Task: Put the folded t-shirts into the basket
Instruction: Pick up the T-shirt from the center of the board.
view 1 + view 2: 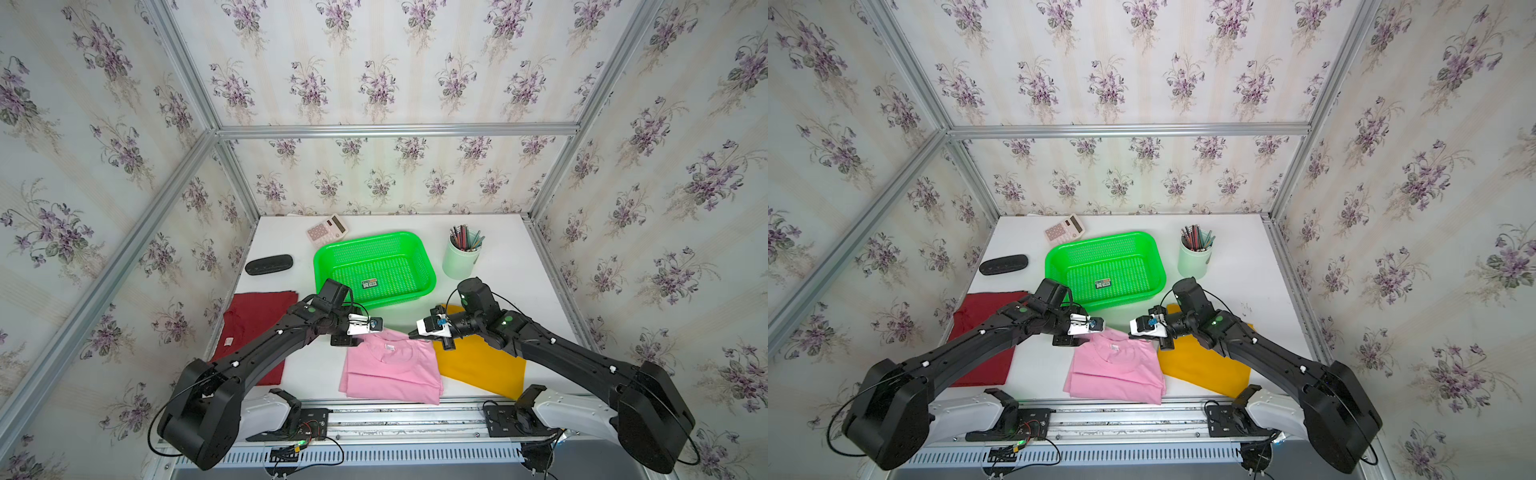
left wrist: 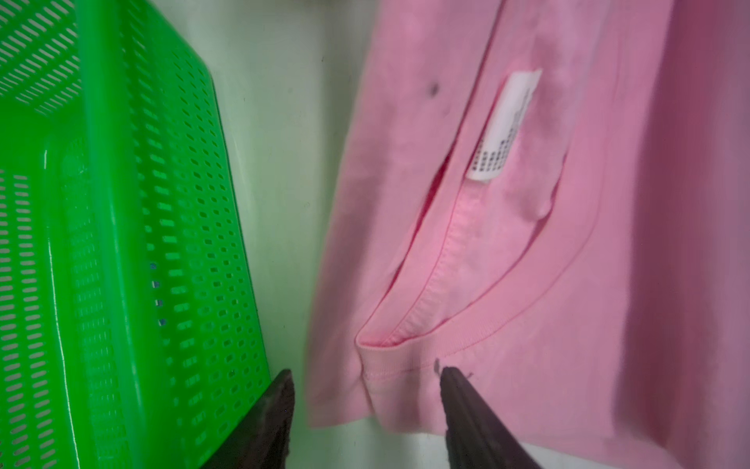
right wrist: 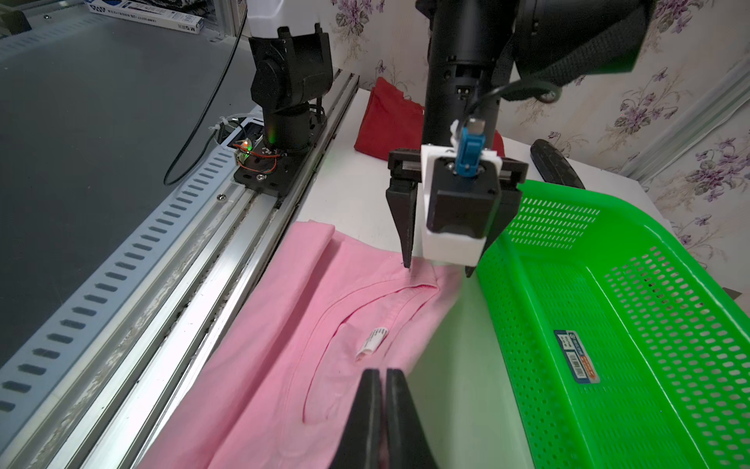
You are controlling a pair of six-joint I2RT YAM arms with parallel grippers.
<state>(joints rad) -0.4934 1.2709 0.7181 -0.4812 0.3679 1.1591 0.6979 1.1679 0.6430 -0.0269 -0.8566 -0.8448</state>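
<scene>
The pink t-shirt (image 1: pixel 390 370) (image 1: pixel 1117 370) lies folded at the table's front middle, with its neck label (image 2: pixel 503 126) showing. The mustard one (image 1: pixel 478 365) lies to its right under the right arm, and the dark red one (image 1: pixel 249 324) to its left under the left arm. The green basket (image 1: pixel 428 266) (image 2: pixel 105 203) stands just behind them, holding only a sticker. My left gripper (image 2: pixel 365 373) (image 1: pixel 360 337) (image 3: pixel 437 268) is open and points down astride the pink shirt's far left corner beside the basket. My right gripper (image 3: pixel 383 373) (image 1: pixel 412 333) is shut on the pink shirt's far right edge.
A calculator (image 1: pixel 327 228) and a black case (image 1: pixel 269 264) lie at the back left. A pale green cup of pencils (image 1: pixel 461 259) stands right of the basket. The metal rail (image 1: pixel 415 415) with the arm bases runs along the table's front edge.
</scene>
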